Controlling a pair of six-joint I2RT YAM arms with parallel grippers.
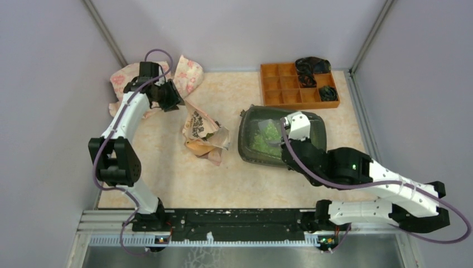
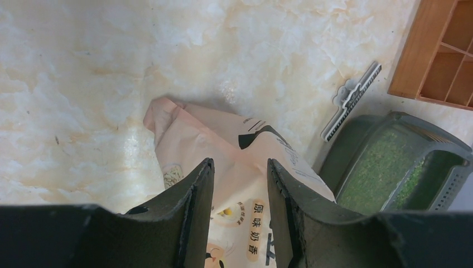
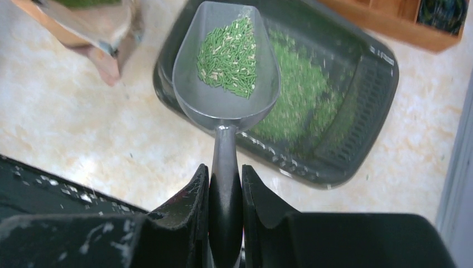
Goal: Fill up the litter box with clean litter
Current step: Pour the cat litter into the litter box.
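Right hand, overhead view: my right gripper (image 1: pixel 285 139) reaches over the large dark grey shallow plastic litter box (image 1: pixel 321 131). The box sits right of centre on the pale marbled table (image 1: pixel 167 184), near the orange compartmented organiser tray (image 1: pixel 284 84).
Left hand, overhead view: my left gripper (image 1: pixel 167 97) hangs at the far left above a pink floral cloth (image 1: pixel 187 75), close to the crumpled peach-orange printed paper bag (image 1: pixel 203 131).
Left wrist view: fingers spread, pinching nothing. The bag lies below them, and a white plastic clip (image 2: pixel 351 100) lies on the table just beside the box.
Right wrist view: jaws pressed together on the handle of the grey plastic scoop (image 3: pixel 223 106). Its bowl is roughly level and carries a heap of clean litter (image 3: pixel 228 53), small light-green granules, over the side of the box nearest the bag.
Box contents: a loose green patch covers the middle of the floor, with bare dark plastic around it.
Step in hand: by my reading, a loaded scoop poised to be emptied.
Progress: partly filled, I judge, with more scoops needed.
Next move: carry the bowl further over the floor, then roll my wrist to tip it. Tipped too near the rim, granules could scatter onto the table.
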